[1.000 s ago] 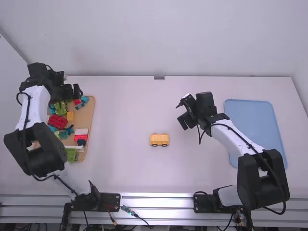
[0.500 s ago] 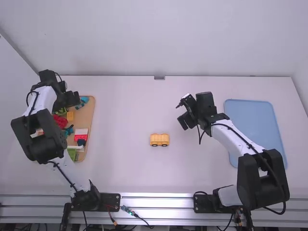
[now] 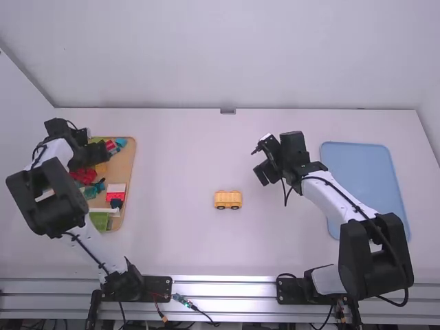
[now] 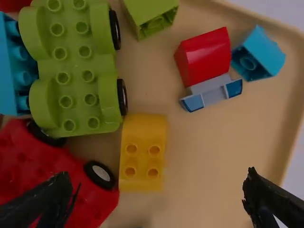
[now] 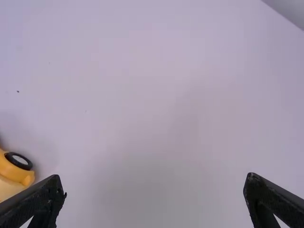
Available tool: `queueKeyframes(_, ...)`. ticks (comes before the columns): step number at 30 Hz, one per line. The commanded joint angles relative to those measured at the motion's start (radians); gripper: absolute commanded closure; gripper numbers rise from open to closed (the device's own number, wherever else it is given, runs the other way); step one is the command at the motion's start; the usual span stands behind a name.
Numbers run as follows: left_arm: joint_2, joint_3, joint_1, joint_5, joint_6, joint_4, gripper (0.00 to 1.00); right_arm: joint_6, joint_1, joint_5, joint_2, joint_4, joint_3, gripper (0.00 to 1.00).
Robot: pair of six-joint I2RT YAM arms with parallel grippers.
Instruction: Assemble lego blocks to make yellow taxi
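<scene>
Yellow taxi base [image 3: 228,199]: upright on its wheels on the bench [image 3: 275,254], between the two arms. Assembly judged at an early stage: you have the base set out, with a body piece apparently left to fit. Likely candidate is the yellow block [image 4: 142,153], studs up in the wooden tray [image 3: 126,165]. Your left tool [image 4: 160,190] is over the tray, released, fingers wide apart; your right tool [image 5: 154,183] is likewise released, near the base.

Edges: one long side of the yellow block sits just beside the green wheeled base [image 4: 76,76] and the red wheeled base [image 4: 52,178]; contact cannot be confirmed. The opposite side faces bare tray floor, giving you finger room. Risk noted: a low finger could catch the red one. Advise lifting above the tray's rim before crossing towards the taxi base
</scene>
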Motion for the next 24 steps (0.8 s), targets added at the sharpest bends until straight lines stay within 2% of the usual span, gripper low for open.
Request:
queueKeyframes(1, 0.000, -0.030, 0.001, 0.052, 0.032, 0.017, 0.06, 0.002, 0.002, 0.002, 0.007, 0.004, -0.005, 0.01)
queueKeyframes(18, 0.000, -0.192, -0.008, 0.048, -0.023, 0.261, 0.20, 0.002, 0.002, 0.002, 0.007, 0.006, -0.005, 0.01)
queueKeyframes(24, 0.000, -0.255, -0.010, -0.006, -0.059, 0.353, 0.24, 0.002, 0.002, 0.002, 0.007, 0.005, -0.005, 0.01)
